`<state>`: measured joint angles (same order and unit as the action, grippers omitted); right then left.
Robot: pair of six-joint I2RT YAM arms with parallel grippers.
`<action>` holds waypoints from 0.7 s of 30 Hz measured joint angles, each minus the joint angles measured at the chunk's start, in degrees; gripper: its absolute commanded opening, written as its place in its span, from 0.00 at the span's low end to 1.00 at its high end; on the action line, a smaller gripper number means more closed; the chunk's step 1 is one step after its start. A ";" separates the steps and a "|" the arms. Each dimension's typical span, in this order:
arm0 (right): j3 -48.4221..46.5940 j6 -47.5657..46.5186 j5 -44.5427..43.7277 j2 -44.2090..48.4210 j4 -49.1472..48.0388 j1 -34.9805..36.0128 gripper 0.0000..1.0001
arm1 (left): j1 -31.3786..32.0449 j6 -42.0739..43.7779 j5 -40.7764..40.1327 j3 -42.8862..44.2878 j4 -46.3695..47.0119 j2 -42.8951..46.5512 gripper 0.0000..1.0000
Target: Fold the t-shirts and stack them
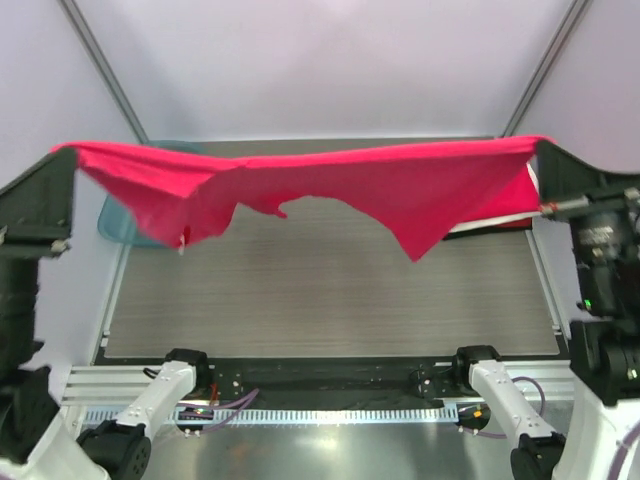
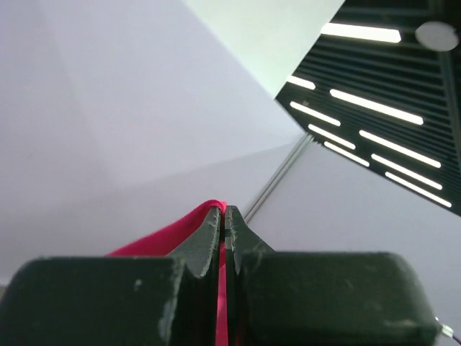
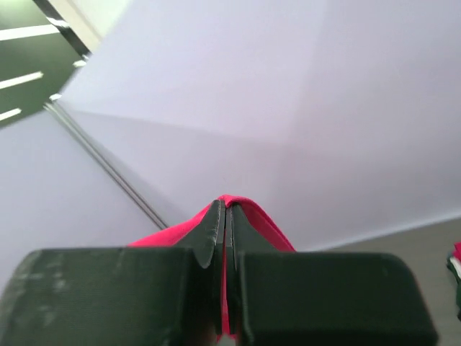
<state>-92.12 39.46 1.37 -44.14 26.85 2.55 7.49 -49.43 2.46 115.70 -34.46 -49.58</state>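
Crimson t-shirt (image 1: pixel 380 185) aloft, left gripper (image 2: pixel 223 213) and right gripper (image 3: pixel 225 205) clenched on it, teal tray (image 1: pixel 113 226) at desk's (image 1: pixel 330 300) far-left corner, contents hidden.

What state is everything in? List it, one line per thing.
Crimson-red fabric t-shirt: unfolded, held stretched above the grey table, middle sagging.
Left jaws: shut on the shirt's edge.
Right jaws: shut on the shirt's edge.
Translucent teal plastic tray: on the table's far left, partly hidden by the shirt.
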 measured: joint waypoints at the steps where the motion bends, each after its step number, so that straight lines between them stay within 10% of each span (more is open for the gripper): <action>1: -0.72 0.07 -0.55 1.62 -0.28 0.00 0.01 | -0.02 0.22 -0.26 1.33 0.26 0.44 0.00; 11: 1.03 3.02 -2.21 -0.87 -2.82 0.00 0.01 | -0.02 -0.74 -0.81 1.29 2.49 -8.87 0.00; 21: -0.09 6.99 2.93 -33.24 -3.98 -0.04 0.01 | -3.61 -4.55 3.08 0.22 1.25 -41.94 0.00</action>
<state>-92.20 46.46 4.29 -77.38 22.87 2.50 3.88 -53.98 5.54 115.92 -33.21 -91.53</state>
